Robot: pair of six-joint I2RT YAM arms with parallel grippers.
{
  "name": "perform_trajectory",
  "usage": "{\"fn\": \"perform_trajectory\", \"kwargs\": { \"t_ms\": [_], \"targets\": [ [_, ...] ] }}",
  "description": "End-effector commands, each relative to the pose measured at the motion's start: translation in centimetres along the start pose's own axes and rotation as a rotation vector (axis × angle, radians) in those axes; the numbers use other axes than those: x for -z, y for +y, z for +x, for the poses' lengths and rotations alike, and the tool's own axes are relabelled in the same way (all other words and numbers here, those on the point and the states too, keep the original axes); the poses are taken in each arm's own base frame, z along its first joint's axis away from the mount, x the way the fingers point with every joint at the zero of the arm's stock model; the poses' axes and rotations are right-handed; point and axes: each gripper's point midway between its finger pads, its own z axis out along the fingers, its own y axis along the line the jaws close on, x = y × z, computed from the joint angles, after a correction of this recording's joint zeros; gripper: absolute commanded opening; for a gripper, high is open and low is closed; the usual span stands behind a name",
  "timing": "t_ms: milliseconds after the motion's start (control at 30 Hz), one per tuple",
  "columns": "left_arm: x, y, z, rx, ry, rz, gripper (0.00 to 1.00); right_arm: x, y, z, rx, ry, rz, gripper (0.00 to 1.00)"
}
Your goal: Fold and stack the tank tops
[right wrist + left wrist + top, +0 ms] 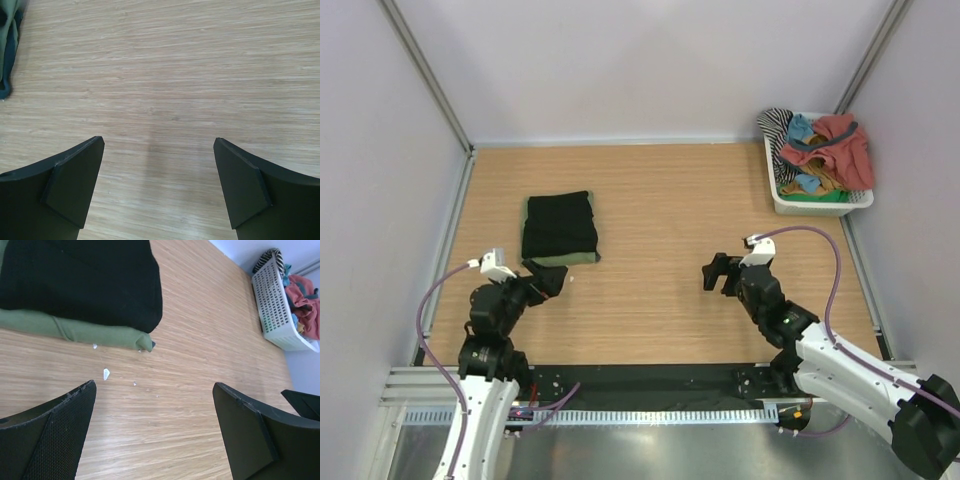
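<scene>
The two tank tops lie folded in one stack at the table's left. The black tank top (560, 225) (80, 280) rests on the olive green tank top (567, 260) (75, 329), whose folded edge shows along the near side. My left gripper (552, 278) (154, 385) hovers just in front of the stack's near right corner, open with only bare wood between its fingers. Over the table's right middle my right gripper (718, 272) (159, 142) is open and holds nothing. An edge of the green tank top (7, 40) shows at the far left of the right wrist view.
A white basket (817, 205) (277, 305) stands at the back right corner with red, teal and striped garments piled in it. Small white scraps (106, 373) lie on the wood near the stack. Grey walls enclose the table on three sides.
</scene>
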Motion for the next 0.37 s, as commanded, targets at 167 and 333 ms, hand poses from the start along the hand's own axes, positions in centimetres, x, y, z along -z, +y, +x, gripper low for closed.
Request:
{"fn": "perform_trajectory", "kwargs": {
  "t_ms": [167,333],
  "targets": [
    [-0.95,1.46,0.10,0.002,0.007,-0.070,0.99,0.10,0.34,-2.91,-0.064,-0.114,0.007,0.98],
    [-1.06,1.68,0.16,0.004,0.010,-0.080,1.00,0.11,0.46,-2.96,-0.060,-0.116,0.000,0.98]
  ]
}}
